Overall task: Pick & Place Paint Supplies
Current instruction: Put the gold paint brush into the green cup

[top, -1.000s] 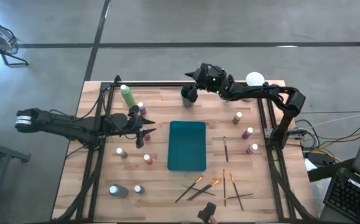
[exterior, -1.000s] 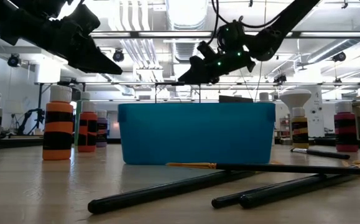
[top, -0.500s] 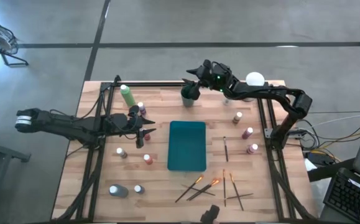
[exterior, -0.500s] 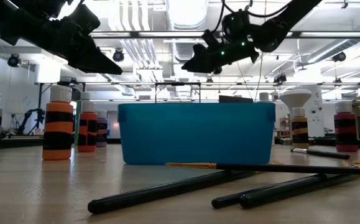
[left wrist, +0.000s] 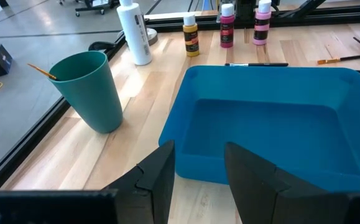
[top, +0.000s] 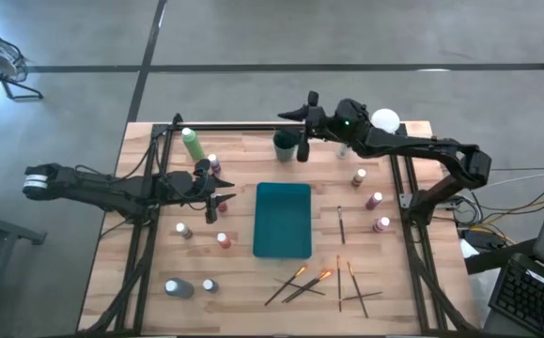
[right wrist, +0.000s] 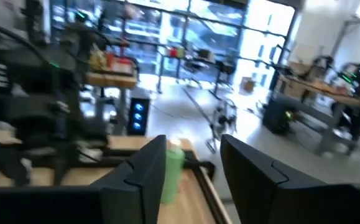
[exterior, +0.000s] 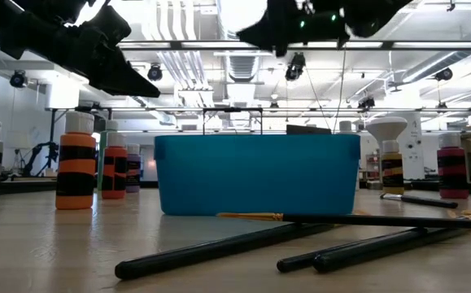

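Note:
My right gripper (top: 290, 114) hovers high above a green cup (top: 285, 146) at the table's far side. Its fingers are level and open (right wrist: 192, 180), with nothing between them. A brush tip (left wrist: 41, 71) sticks out of the cup, leaning on its rim. My left gripper (top: 223, 197) waits open (left wrist: 198, 180) left of the teal tray (top: 283, 219). Small paint bottles stand left (top: 184, 229) and right (top: 374, 200) of the tray, and a light-green bottle (top: 193, 143) stands at the far left. Several brushes (top: 309, 284) lie at the near edge.
A white-domed object (top: 385, 119) stands at the far right, beside my right arm. Black frame rails (top: 145, 244) run along the table's left and right sides. More bottles (top: 178, 288) stand near the front left corner. One brush (top: 341, 223) lies right of the tray.
My right gripper has risen from just over the green cup and tipped up from a downward slant to level. The arm behind it has drawn toward the table's right. The cup and my left arm have stayed where they were.

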`<state>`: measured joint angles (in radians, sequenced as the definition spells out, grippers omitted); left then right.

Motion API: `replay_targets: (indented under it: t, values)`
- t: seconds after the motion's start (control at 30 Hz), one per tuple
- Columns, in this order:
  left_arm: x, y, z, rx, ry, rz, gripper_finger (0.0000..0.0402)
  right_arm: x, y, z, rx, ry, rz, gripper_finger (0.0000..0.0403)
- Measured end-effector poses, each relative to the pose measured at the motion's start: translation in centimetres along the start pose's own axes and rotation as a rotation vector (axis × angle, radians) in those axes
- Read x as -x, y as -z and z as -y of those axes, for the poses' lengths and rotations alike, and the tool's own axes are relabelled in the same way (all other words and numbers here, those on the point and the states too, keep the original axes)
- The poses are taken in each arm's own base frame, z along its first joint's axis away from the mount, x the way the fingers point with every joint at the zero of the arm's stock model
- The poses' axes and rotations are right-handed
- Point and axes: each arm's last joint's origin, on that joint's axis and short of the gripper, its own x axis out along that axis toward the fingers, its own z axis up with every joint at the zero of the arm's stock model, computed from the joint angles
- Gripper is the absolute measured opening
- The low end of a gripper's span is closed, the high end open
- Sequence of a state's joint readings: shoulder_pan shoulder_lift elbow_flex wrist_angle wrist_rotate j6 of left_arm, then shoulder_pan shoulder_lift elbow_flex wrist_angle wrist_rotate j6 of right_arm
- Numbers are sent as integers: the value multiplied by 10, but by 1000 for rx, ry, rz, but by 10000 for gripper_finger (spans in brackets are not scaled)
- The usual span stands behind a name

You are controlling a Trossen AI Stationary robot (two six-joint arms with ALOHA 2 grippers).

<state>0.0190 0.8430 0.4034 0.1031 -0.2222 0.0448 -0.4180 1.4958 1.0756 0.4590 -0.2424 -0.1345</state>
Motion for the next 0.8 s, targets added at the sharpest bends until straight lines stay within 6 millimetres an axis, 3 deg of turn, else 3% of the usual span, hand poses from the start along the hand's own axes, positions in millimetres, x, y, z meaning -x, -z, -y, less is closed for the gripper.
replay_targets:
  t: [0.5,0.8]
  values:
    - [0,0,0,0,0,-1,145,30,-38,-72,0,-228,-49,17]
    - [0,0,0,0,0,-1,145,53,-36,-99,-176,-303,-281,12]
